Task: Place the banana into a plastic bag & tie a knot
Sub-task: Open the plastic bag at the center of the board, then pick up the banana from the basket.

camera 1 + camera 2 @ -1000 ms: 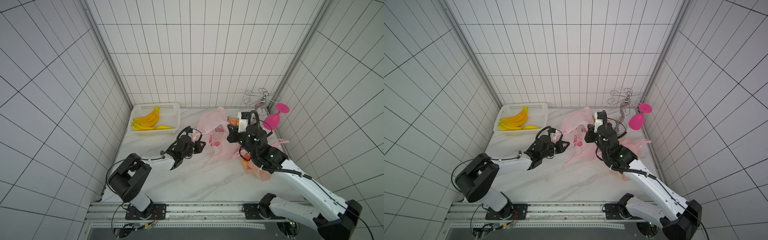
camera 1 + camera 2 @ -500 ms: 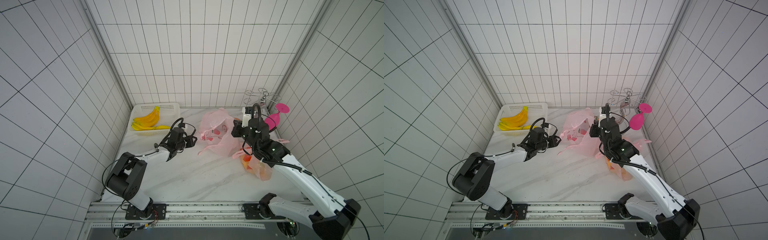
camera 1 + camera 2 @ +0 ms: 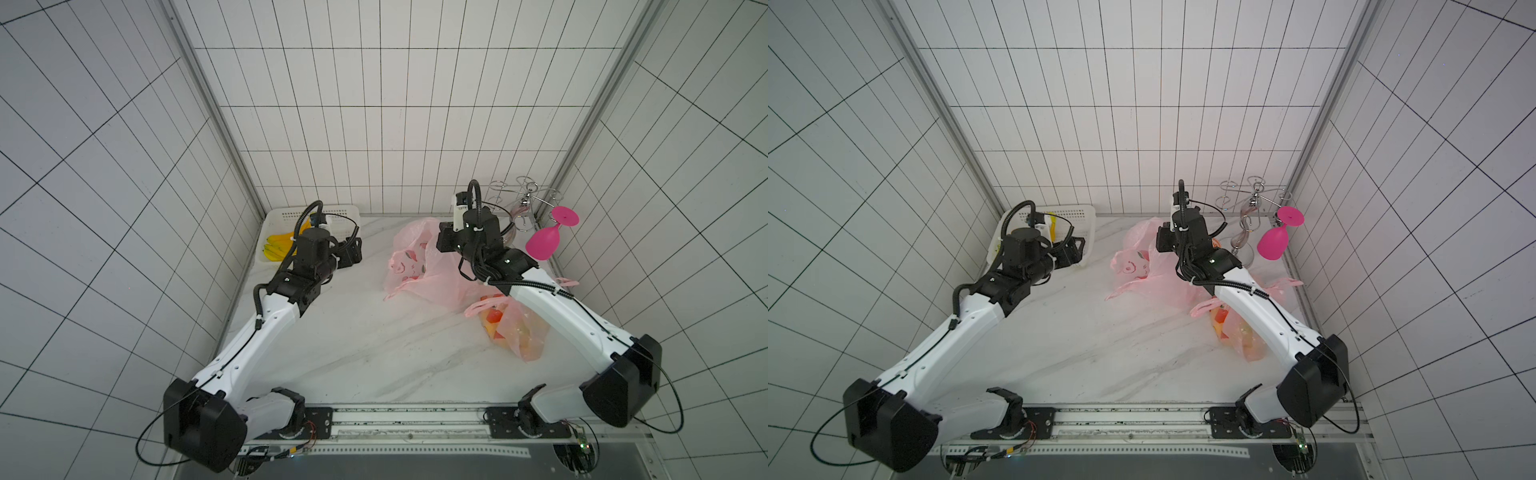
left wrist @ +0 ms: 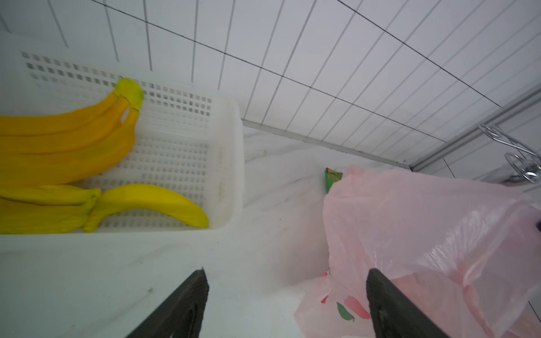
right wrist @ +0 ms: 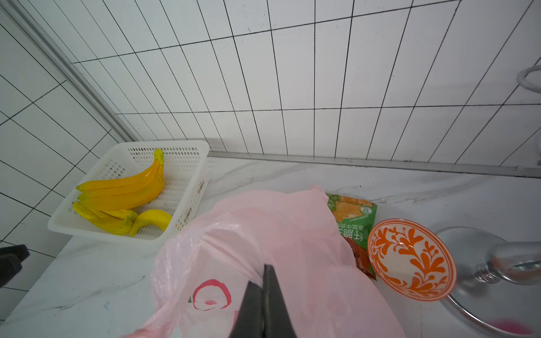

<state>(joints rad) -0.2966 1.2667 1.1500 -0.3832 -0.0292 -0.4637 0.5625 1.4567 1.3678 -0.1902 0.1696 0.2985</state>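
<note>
- Front edge first: the tabletop (image 3: 374, 353) is bare marble across its middle, with wide open room between the two arms.
- Near right, a second bag (image 3: 521, 336) with orange things inside lies close to the right wall, partly under the right arm (image 3: 561, 316).
- The left arm (image 3: 266, 328) reaches forward from its front-left base, forearm sloping up and wrist roughly level.
- The left gripper (image 4: 287, 273) hangs above the marble near the basket's corner, jaws spread wide with nothing between them.
- The right arm stretches out over the second bag, wrist raised.
- The right gripper (image 5: 260, 275) is pinched tight on a fold of the plastic bag (image 3: 419, 270) and holds the film up.
- That plastic bag sits mid-tabletop, with a clear strip of marble between it and the basket (image 4: 225, 164).
- Far left corner: the basket sits tucked by the walls.
- The banana (image 4: 152, 202) lies inside the basket, a single one beside the yellow bunches (image 4: 67, 146).
- Far right: a snack packet (image 5: 351, 216) shows behind the plastic bag, with a patterned bowl (image 5: 409, 260) just beside it.
- In the far right corner stands a wire rack (image 3: 525, 195), with a pink glass (image 3: 544, 243) hanging foot-up.
</note>
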